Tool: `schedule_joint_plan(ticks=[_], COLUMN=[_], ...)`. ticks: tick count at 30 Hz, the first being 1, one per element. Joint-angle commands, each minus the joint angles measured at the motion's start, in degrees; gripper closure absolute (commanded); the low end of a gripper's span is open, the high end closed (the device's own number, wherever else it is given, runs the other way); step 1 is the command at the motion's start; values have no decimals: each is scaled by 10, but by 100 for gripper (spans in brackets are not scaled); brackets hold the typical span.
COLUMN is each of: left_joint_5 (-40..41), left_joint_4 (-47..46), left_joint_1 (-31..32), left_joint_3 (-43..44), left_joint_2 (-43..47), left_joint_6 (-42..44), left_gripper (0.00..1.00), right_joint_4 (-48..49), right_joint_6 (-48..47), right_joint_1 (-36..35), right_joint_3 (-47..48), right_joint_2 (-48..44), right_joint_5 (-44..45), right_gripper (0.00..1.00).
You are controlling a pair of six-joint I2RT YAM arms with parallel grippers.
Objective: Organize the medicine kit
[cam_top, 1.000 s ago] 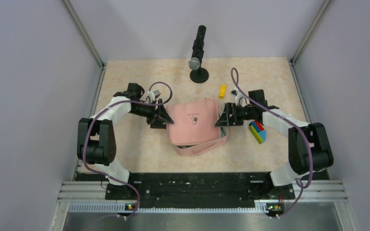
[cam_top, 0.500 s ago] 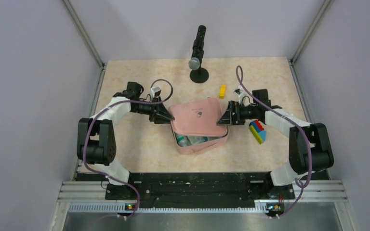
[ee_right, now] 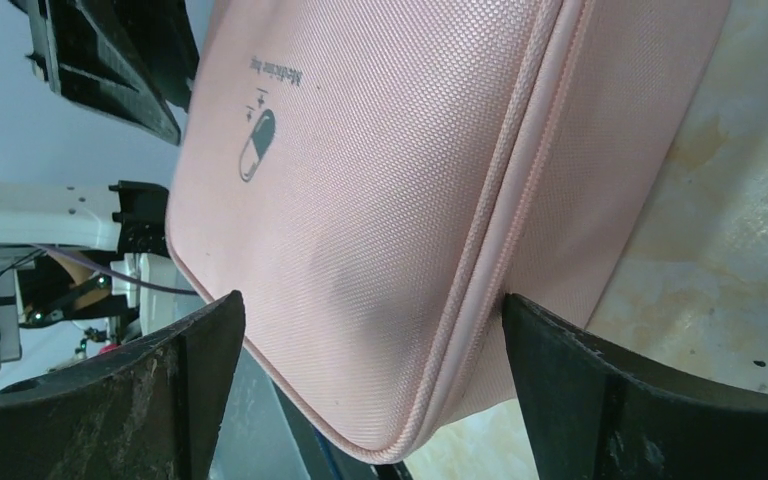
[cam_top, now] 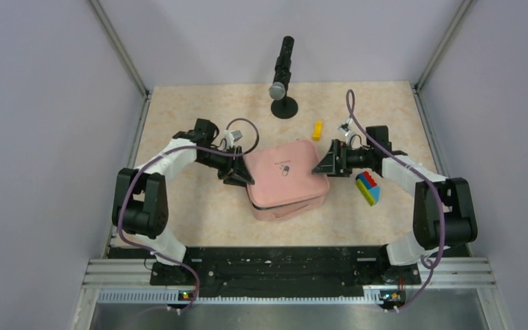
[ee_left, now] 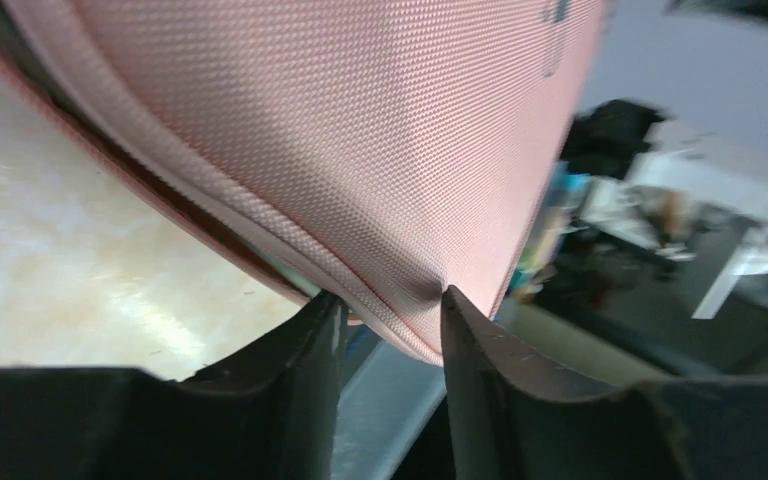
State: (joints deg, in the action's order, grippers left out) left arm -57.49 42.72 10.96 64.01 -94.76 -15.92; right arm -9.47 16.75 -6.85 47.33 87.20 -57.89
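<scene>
At bench (cam_top: 192,213) centre, my left end effector (ee_left: 392,300) pinches kit (cam_top: 285,175) lid edge; right end effector (ee_right: 372,300) wide open astride corner. Lower lid squarely.

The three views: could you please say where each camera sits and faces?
Top external: above and behind the arm bases, looking down at the table; left claw and right claw flank the medicine kit.
Left wrist: on the left arm, facing rightward along the kit's lid; its fingers pinch the lid's edge.
Right wrist: on the right arm, facing leftward; its spread fingers straddle the kit's corner.
Shared: top and right wrist views both show the lid's pill logo.
</scene>
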Motion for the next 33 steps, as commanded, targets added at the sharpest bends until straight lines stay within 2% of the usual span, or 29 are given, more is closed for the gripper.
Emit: schedule_joint_plan(ticks=[1,6,10,12,15,17,19,21,23,29,31,33], left_joint_5=[152,266,326,308,249,229,197,159,145,227,253,274], left_joint_4=[59,117,130,148,116,94,90,77,46,-22,-35,-47], left_joint_1=[46,49,47,43,21,12,11,11,11,11,10,6], left_joint_3=[52,84,84,86,52,27,14,8,1,14,24,19], left_joint_2=[26,32,44,45,74,97,93,82,77,44,45,72], left_joint_6=[113,189,207,208,175,161,142,133,127,144,153,167], left_gripper=[54,44,40,38,37,36,35,35,36,38,37,34], right_joint_4=[17,0,-18,-28,-66,-95,-125,-141,-187,-298,-298,-256], right_joint_6=[-9,-43,-81,-99,-144,-192,-226,-228,-278,-433,-449,-422], right_joint_1=[3,2,-11,-25,-59,-81,-98,-97,-83,-13,-13,-13], right_joint_3=[-11,-41,-45,-40,-16,-4,3,14,51,232,278,300], right_joint_2=[-39,-61,-66,-64,-61,-65,-67,-66,-45,60,101,133], right_joint_5=[22,85,90,89,82,62,32,39,28,18,7,0], right_gripper=[5,23,37,40,45,43,34,26,22,18,18,18])
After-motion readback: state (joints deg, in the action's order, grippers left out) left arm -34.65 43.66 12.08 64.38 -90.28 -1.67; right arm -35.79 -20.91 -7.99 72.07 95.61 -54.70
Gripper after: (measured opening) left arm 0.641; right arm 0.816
